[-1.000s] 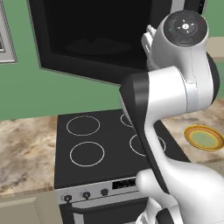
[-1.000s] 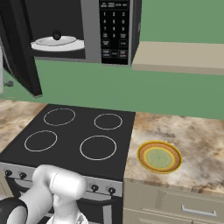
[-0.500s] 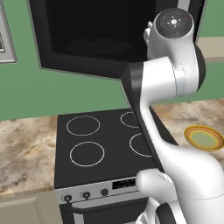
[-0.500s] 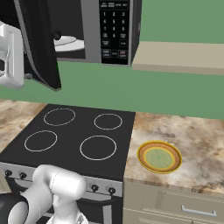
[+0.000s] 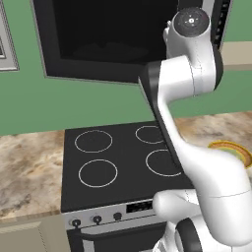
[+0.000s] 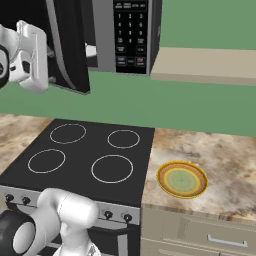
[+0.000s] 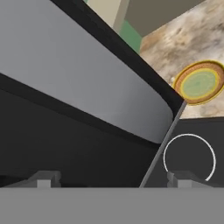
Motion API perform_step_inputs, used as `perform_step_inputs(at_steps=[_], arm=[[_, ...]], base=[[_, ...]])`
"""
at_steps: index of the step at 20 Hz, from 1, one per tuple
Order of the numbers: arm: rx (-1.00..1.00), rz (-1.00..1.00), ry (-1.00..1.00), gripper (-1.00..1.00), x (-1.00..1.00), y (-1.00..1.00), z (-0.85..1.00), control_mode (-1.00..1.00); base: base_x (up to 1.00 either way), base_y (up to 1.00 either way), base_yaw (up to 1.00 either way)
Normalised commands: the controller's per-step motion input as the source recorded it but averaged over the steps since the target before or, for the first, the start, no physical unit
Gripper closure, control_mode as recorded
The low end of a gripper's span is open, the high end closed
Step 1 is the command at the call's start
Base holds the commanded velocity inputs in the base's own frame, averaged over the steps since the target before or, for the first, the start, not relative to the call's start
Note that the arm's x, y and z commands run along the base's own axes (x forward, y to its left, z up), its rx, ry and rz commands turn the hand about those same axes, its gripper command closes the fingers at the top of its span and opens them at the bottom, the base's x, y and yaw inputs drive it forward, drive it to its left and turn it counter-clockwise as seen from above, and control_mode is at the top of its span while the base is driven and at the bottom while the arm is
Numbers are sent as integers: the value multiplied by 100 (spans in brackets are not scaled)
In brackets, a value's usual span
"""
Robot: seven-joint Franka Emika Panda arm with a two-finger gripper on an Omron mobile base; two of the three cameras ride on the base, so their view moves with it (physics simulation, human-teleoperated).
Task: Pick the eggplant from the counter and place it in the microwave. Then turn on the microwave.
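While the gripper [image 7: 113, 179] hangs w/ jaws spread wide & empty just at the microwave [image 6: 117, 37] door's edge, the stove [image 6: 85, 157] sits below, plate [image 6: 182, 179] on counter [image 6: 220, 160] beyond; eggplant can't be made out.

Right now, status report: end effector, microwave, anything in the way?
End effector open, empty, up against microwave door. Microwave door ajar, swung partway. Plate on counter, stove below.
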Motion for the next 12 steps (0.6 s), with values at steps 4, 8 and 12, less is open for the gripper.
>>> perform_step_inputs(at_steps=[4,8,12], arm=[[0,0,0,-100,52,-19,1,-100],[0,0,0,-100,50,-18,0,-100],[0,0,0,-100,51,-17,0,-100]], base=[[0,0,0],[0,0,0],[0,0,0]])
